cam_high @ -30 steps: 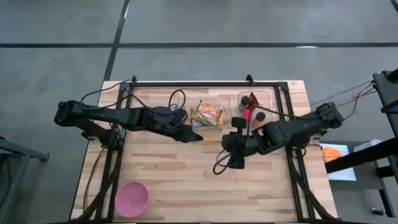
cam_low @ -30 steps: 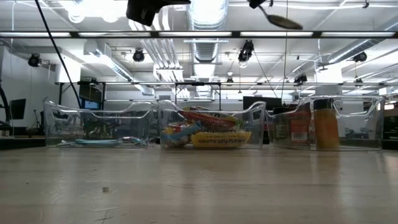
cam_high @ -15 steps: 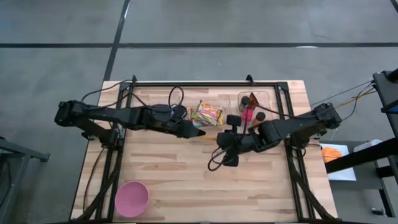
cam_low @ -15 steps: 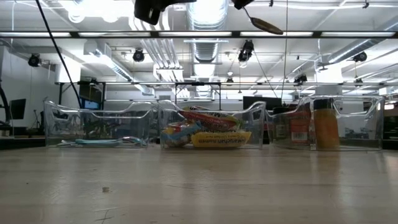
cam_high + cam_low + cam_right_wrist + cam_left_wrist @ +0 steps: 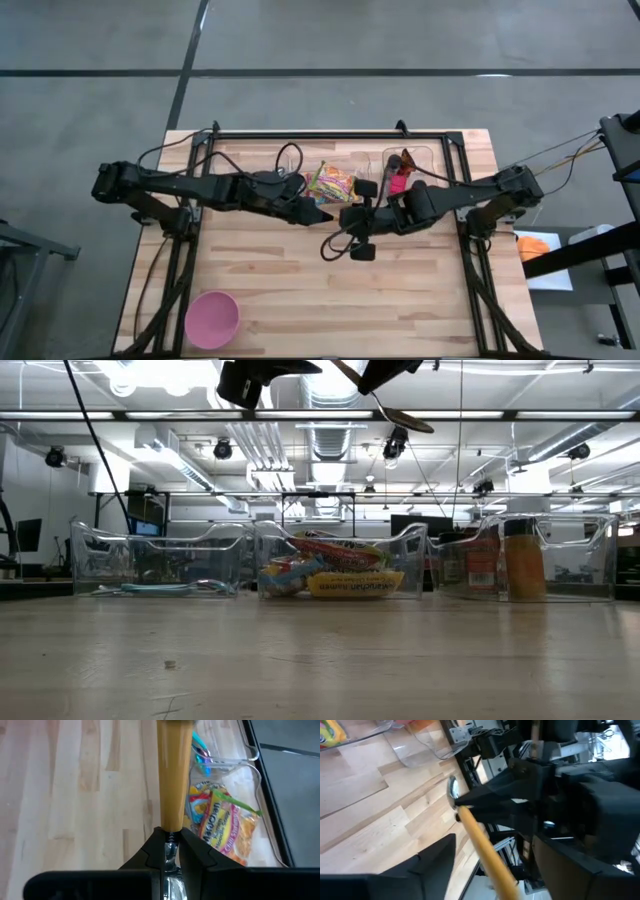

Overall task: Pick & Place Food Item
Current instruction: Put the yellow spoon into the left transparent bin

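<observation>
My right gripper (image 5: 347, 218) hangs high over the table's middle, shut on a spoon with a yellow handle (image 5: 171, 775). The spoon's metal bowl (image 5: 402, 421) shows in the low view. Facing it from the left, my left gripper (image 5: 322, 214) is open. One of its fingers (image 5: 432, 857) stands beside the handle's free end (image 5: 495, 865); whether it touches the handle I cannot tell. Bright snack packets (image 5: 333, 183) lie in the middle clear bin (image 5: 340, 565) at the table's far side. My right gripper pinches the spoon's metal neck (image 5: 170, 851) between its two fingers, just where it meets the yellow handle. The fingers slant down from the table's right and lie across the spoon. The spoon is lifted clear and tilted, with its bowl low and its handle toward my left gripper.
A pink bowl (image 5: 212, 318) stands near the table's front left corner. A clear bin with bottles (image 5: 405, 168) is at the far right. Another clear bin with blue utensils (image 5: 160, 565) is at the far left. Bare wood lies between the bins and the bowl.
My right gripper has carried the spoon toward the table's left, closing on my left gripper, and has sunk slightly. In the low view the spoon's bowl has slid leftward and a little lower.
</observation>
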Controlling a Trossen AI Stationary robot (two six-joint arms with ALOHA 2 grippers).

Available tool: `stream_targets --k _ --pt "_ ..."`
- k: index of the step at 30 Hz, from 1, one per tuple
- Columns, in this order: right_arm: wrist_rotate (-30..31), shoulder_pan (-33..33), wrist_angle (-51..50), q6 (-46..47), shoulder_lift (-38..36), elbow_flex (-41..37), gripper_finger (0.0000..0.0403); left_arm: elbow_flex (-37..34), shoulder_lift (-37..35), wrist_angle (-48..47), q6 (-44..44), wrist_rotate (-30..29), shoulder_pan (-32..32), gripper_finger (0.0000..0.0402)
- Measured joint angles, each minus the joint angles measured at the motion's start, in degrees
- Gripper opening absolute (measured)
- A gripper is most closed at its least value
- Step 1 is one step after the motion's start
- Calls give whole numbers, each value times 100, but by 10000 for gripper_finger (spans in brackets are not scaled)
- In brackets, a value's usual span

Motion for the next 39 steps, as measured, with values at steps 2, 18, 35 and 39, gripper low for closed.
stream_targets --k 2,18,35,39 --pt "-73 -36 93 -36 0 0 27 0 9 -17 -2 0 0 249" --pt "-158 -72 91 -28 -11 0 27 -9 7 -280 -22 -33 30 48" --pt "-332 -72 198 161 -7 0 108 7 2 -404 7 46 28 32" --pt "-332 -63 165 206 -11 0 177 7 0 -475 13 43 28 32"
